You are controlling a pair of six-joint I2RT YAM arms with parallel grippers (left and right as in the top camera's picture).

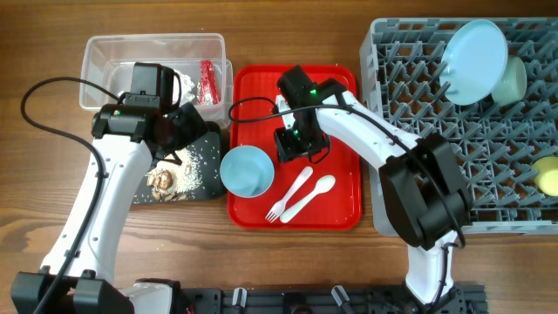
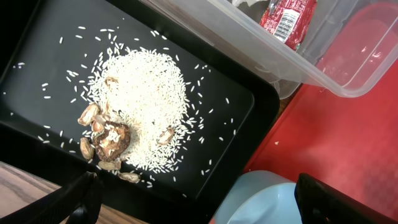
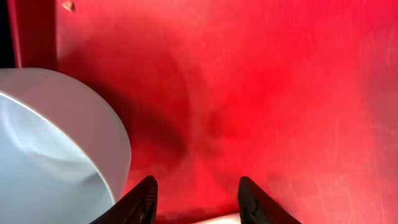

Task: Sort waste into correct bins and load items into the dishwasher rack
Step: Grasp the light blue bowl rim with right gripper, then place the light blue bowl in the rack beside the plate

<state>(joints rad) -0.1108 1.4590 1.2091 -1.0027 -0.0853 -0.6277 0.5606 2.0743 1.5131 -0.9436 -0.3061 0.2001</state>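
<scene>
Wooden table [image 1: 52, 218], red tray [image 1: 340, 205] on it — my right gripper [image 3: 196, 196] hung over the tray, fingers [image 3: 146, 199] spread and empty, just beside the blue bowl [image 1: 247, 170]. Loading was in hand; next, I'd judge, a rim grasp toward the rack [image 1: 436, 96].

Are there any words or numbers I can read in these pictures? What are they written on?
No text here can be read.
Red wrapper in the clear tub: a white patch with thin dark lines like a barcode and some tiny print, too small and blurred to read.
Nothing else in the three views shows any writing, numbers or signs.
</scene>
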